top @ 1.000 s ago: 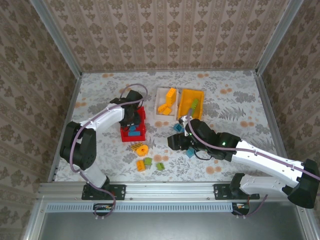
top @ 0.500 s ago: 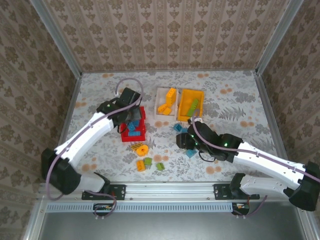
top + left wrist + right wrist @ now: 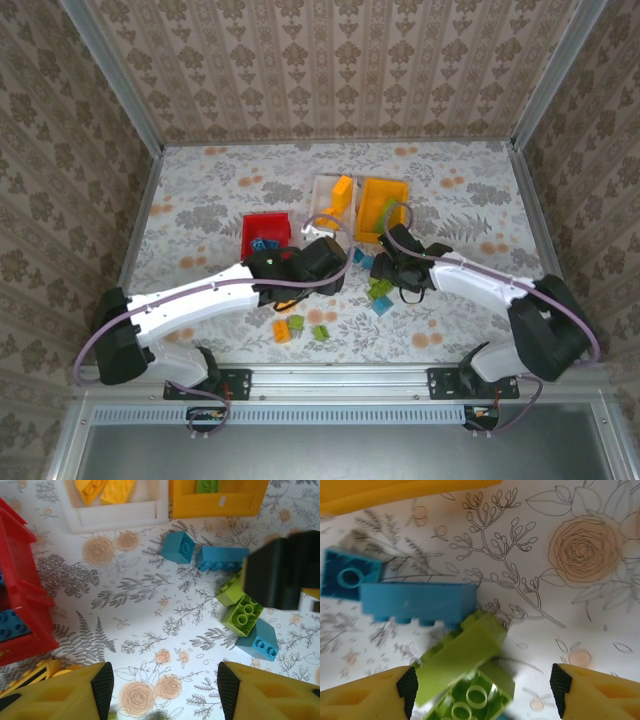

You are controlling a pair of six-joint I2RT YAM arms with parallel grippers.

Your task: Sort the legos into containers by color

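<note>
Jaws first: the left gripper (image 3: 165,687) is spread wide with nothing in it, hanging over the flower-print table top (image 3: 145,600). The right gripper (image 3: 482,692) is wide too. A tilted lime green plastic brick (image 3: 462,662) lies in the gap, tight up by one fingertip with bare table on the other side, so it's not pinched. A second lime green brick with its hollow underside up (image 3: 470,702) sits right under it

Nearest the arm bases in the top view there's a small orange plastic brick (image 3: 282,328) with a small green plastic brick (image 3: 296,322) right against it and another green square brick (image 3: 320,332) just beside those. The left wrist view also catches a yellow and black striped piece (image 3: 32,672) at the near corner of the red bin

A bit further out is the loose pile around the right gripper: a chunky teal blue brick (image 3: 257,640) touching the hollow-side-up green one, then a long blue plastic brick (image 3: 417,602) lying on its side and a small blue cube brick (image 3: 178,546) next to it

Furthest back are the three containers in a row. The red rectangular plastic bin (image 3: 250,225) has blue bricks (image 3: 12,625) in it, the white rectangular plastic bin (image 3: 322,190) holds orange bricks (image 3: 341,190), and the orange-yellow rectangular plastic bin (image 3: 375,200) has a green brick (image 3: 207,485) inside
</note>
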